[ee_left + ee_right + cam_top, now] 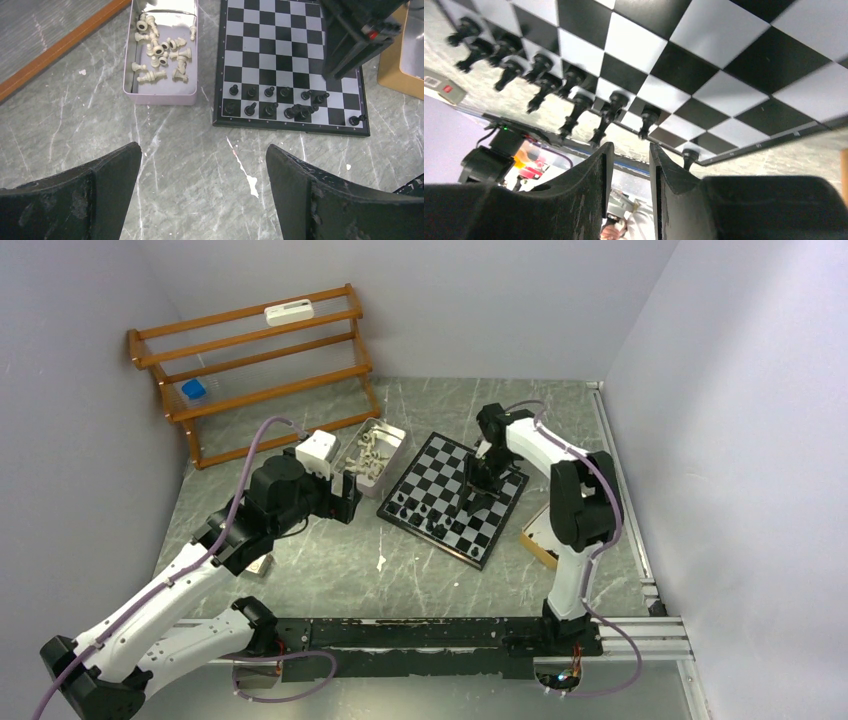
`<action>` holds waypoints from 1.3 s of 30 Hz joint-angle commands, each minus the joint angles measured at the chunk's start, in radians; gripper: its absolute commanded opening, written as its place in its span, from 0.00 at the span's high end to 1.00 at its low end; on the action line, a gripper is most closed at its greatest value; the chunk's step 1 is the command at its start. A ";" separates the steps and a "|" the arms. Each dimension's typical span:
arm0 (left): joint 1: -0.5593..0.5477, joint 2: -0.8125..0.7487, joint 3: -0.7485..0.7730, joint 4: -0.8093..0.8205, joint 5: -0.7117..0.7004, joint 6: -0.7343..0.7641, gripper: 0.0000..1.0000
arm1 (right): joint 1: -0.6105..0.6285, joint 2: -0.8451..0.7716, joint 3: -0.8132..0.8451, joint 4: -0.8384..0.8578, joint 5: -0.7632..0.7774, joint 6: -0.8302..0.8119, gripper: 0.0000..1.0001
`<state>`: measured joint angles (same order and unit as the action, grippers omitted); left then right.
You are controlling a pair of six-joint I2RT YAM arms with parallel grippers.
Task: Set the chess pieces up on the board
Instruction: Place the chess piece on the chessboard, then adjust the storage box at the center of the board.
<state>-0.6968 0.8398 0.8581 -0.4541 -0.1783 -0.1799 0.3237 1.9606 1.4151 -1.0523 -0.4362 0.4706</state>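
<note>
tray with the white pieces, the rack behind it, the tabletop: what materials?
Tray: probably a thin metal tin with pale lilac paint; its far inner wall mirrors brightly. Rack: looks like varnished wood, orange-brown slats with a slight sheen. Tabletop: grey-green marble pattern with white veins; stone or printed laminate, can't tell.

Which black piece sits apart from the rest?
The corner piece on the board: a bare gap separates it from the others, bunched in two rows.
</note>
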 commanded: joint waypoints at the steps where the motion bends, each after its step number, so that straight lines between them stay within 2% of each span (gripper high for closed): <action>1: -0.005 0.012 0.001 0.000 -0.007 0.003 0.00 | -0.049 -0.107 0.053 -0.065 0.029 -0.002 0.64; 7: -0.006 0.034 0.001 0.004 0.001 0.001 0.00 | -0.083 -0.253 0.093 -0.097 0.162 0.006 0.63; 14: -0.004 0.078 -0.009 0.061 0.063 -0.025 0.00 | -0.077 -0.468 0.043 -0.112 0.649 0.058 0.56; 19: -0.004 0.152 0.069 0.045 0.126 -0.043 0.00 | -0.105 -0.645 -0.056 0.004 0.707 0.102 0.52; 23: -0.004 0.212 0.138 0.049 0.147 -0.022 0.00 | -0.184 -0.702 -0.115 0.029 0.685 0.122 0.12; 26: -0.004 0.247 0.163 0.028 0.144 0.002 0.00 | -0.254 -0.715 -0.181 0.041 0.614 0.133 0.01; 30: -0.004 0.235 0.091 0.074 0.157 0.001 0.00 | -0.320 -0.710 -0.256 0.015 0.597 0.180 0.00; 32: -0.004 0.220 0.049 0.095 0.145 0.006 0.00 | -0.367 -0.724 -0.296 0.024 0.637 0.195 0.00; 33: -0.005 0.218 0.037 0.097 0.141 0.009 0.00 | -0.392 -0.736 -0.320 0.035 0.646 0.196 0.02; 36: -0.006 0.217 0.033 0.083 0.143 0.015 0.00 | -0.471 -0.782 -0.403 0.096 0.656 0.211 0.18; 39: -0.012 0.211 0.024 0.093 0.142 0.014 0.00 | -0.549 -0.784 -0.488 0.174 0.580 0.214 0.27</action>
<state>-0.6975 1.0695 0.8894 -0.3950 -0.0555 -0.1814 -0.1486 1.1995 1.0008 -0.9833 0.1787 0.6510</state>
